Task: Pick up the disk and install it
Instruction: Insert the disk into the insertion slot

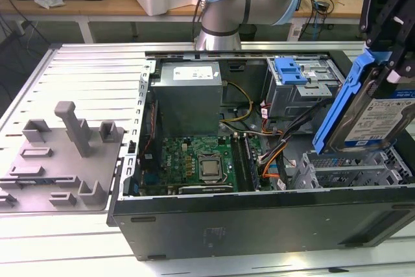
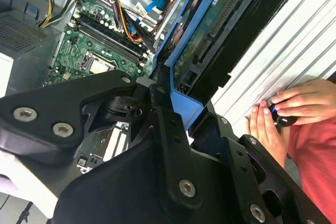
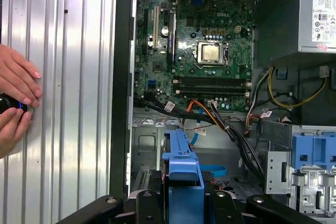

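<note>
The disk [image 1: 381,121], silver with a white-and-blue label and a blue bracket [image 1: 347,98] around its edges, hangs tilted over the exterior view's right end of the open computer case. My gripper [image 1: 384,69] comes down from above and is shut on it. Just below stands an open grey metal bay [image 1: 343,172]. In the second wrist view the disk's green circuit side [image 2: 210,30] faces the camera beyond my black fingers [image 2: 163,124]. In the first wrist view the disk [image 3: 184,174] is seen edge-on between the fingertips of my gripper [image 3: 184,205].
Inside the case lie a motherboard [image 1: 194,163], a grey power supply box [image 1: 188,92], a drive cage with a blue latch [image 1: 292,72] and loose cables [image 1: 272,154]. A grey fixture [image 1: 65,154] sits on the exterior view's left. A person's hands [image 3: 16,98] rest on a small black device beside the case.
</note>
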Robot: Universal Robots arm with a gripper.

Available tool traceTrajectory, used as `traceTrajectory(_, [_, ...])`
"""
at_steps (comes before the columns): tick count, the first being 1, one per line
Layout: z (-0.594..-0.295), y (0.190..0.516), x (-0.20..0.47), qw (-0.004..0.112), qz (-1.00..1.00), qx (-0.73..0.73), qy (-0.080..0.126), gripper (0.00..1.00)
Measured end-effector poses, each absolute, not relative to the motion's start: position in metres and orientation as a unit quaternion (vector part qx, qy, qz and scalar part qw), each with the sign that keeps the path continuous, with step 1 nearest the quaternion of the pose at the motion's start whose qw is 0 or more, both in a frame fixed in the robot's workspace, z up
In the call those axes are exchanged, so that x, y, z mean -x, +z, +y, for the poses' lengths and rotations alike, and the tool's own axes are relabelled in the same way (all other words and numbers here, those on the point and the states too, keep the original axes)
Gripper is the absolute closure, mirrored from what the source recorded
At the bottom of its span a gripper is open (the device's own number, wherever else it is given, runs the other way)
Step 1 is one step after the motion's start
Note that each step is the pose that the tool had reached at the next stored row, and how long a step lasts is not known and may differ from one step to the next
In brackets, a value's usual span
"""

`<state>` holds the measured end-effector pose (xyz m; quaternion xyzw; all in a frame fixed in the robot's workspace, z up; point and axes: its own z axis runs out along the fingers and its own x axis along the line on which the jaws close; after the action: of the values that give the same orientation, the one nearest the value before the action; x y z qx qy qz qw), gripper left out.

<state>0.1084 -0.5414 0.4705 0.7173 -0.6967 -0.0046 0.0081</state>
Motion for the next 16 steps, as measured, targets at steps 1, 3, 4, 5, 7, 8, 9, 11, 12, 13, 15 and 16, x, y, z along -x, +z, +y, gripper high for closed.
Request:
traceTrajectory(1, [-0.5414, 0.4698, -0.1084, 0.008, -0.697, -0.717, -0.005, 0.63])
traceTrajectory(3, [-0.5414, 0.469, -0.1084, 0.008, -0.697, -0.717, -0.005, 0.63])
traceTrajectory(4, [-0.5414, 0.4683, -0.1084, 0.008, -0.697, -0.717, -0.005, 0.63])
traceTrajectory(5, [-0.5414, 0.468, -0.1084, 0.008, -0.697, -0.717, -0.005, 0.63])
traceTrajectory(7, [-0.5414, 0.467, -0.1084, 0.008, -0.698, -0.716, -0.005, 0.63])
traceTrajectory(8, [-0.5414, 0.4666, -0.1084, 0.008, -0.699, -0.715, -0.005, 0.63])
traceTrajectory(9, [-0.5414, 0.4664, -0.1084, 0.008, -0.7, -0.714, -0.005, 0.63])
traceTrajectory(11, [-0.5414, 0.4655, -0.1084, 0.008, -0.702, -0.712, -0.005, 0.63])
traceTrajectory(12, [-0.5414, 0.4652, -0.1084, 0.008, -0.703, -0.711, -0.005, 0.63])
traceTrajectory(13, [-0.5414, 0.4647, -0.1084, 0.008, -0.705, -0.709, -0.005, 0.63])
traceTrajectory(15, [-0.5414, 0.4638, -0.1084, 0.008, -0.707, -0.707, -0.005, 0.63])
traceTrajectory(16, [-0.5414, 0.4634, -0.1084, 0.008, -0.708, -0.706, -0.005, 0.63])
